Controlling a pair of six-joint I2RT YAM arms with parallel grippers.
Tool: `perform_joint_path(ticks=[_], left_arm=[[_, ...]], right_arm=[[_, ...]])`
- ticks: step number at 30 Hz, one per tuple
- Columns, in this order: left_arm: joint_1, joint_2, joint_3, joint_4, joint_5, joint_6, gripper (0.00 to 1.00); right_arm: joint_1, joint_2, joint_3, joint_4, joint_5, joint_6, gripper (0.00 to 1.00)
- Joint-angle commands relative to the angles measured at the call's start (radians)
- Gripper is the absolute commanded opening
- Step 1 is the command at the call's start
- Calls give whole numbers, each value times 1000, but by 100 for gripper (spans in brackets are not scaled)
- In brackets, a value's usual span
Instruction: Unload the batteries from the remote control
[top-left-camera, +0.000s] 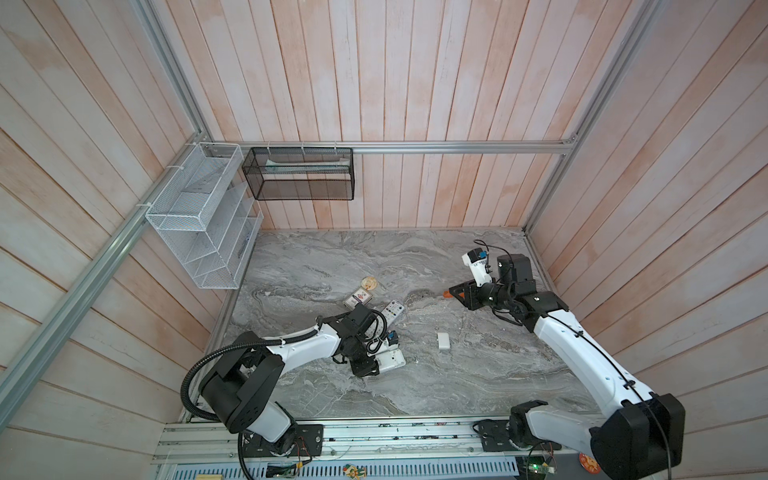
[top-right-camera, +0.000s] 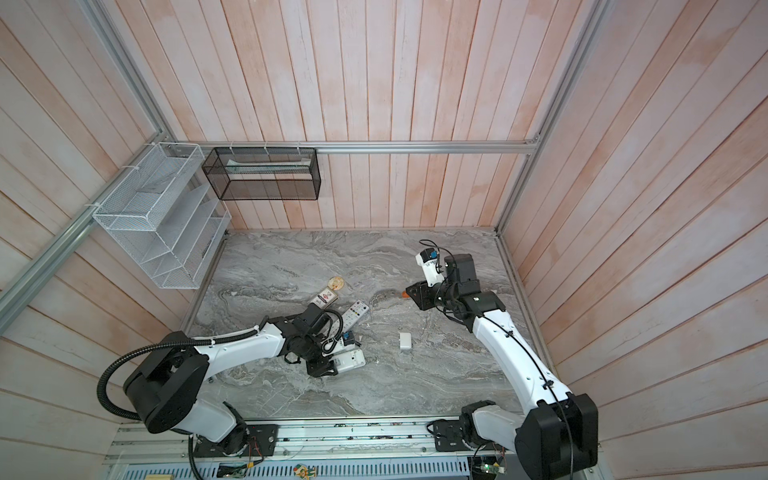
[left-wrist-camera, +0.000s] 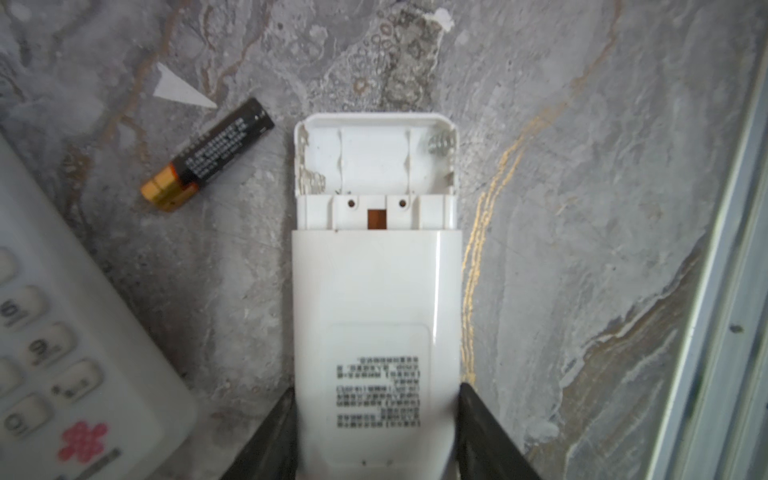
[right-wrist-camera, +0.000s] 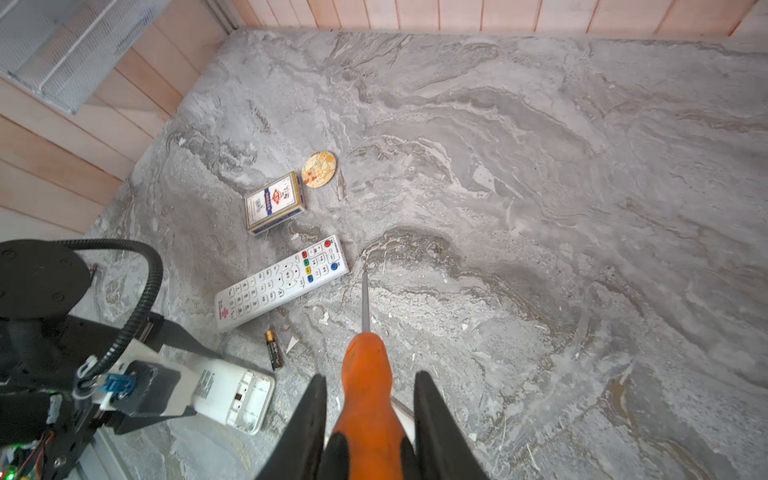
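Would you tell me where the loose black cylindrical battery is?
In the left wrist view, the battery lies between the opened white remote and the buttoned white remote.

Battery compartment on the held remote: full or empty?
Empty: the compartment shows bare plastic and a spring; one battery lies beside the remote.

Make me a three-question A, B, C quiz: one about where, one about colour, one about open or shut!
1. The battery slot of the remote in the left gripper is: A) covered B) open, empty C) open, full
2. The battery lies: A) in that slot B) on the table C) in a cup
3. The screwdriver handle is: A) orange B) blue C) green
Answers: 1 B, only a spring shows inside; 2 B, it rests beside the remote; 3 A, orange shows in the right gripper.
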Motion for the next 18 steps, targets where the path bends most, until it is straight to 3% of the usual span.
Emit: perform_joint_path(ticks=[1,2,13,16,18], left_arm=[[5,-1,-41,13,-79,6,59],[5,-11,-41,11,-78,7,99],[5,-215,33,-83,-82,-74,100],[6,-292,90,-61,-42,-183,100],[24,-323,129,5,17,-330,100]], right_arm=[[-42,-46,-68,197,-96,106,0],[-53,-54,-88,225,-105,121,0],[-84,-71,-171,341,-142,147,0],[-83,-92,-194,384,-147,168,0],[-83,-115,-216,440,-172,196,0]])
